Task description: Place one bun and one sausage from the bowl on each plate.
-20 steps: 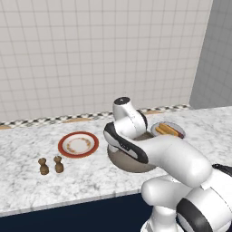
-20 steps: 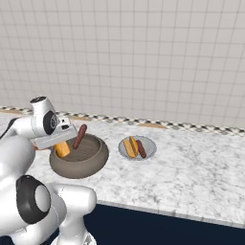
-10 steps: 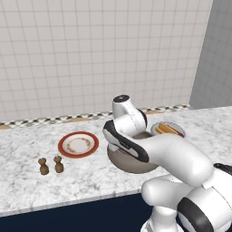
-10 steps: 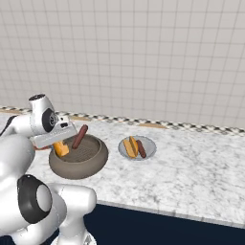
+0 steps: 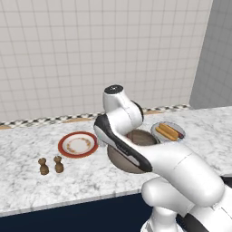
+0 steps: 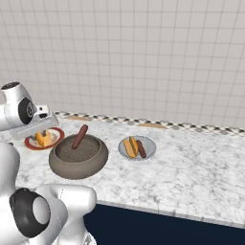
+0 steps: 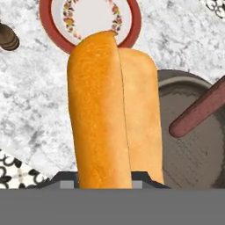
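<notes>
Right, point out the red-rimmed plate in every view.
Left base view: plate left of centre on the counter, left of the bowl.
Right base view: plate near the left edge, partly behind the bun, left of the bowl.
Hand view: plate at the top, beyond the bun; bowl at right.
Shared landmark: the bowl.

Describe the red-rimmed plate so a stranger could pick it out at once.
On the marble counter, look left of the big brownish-grey bowl, behind the two small brown shakers. The red-rimmed plate is white with a brownish patterned ring; the grey plate right of the bowl is plain and already holds food.
</notes>
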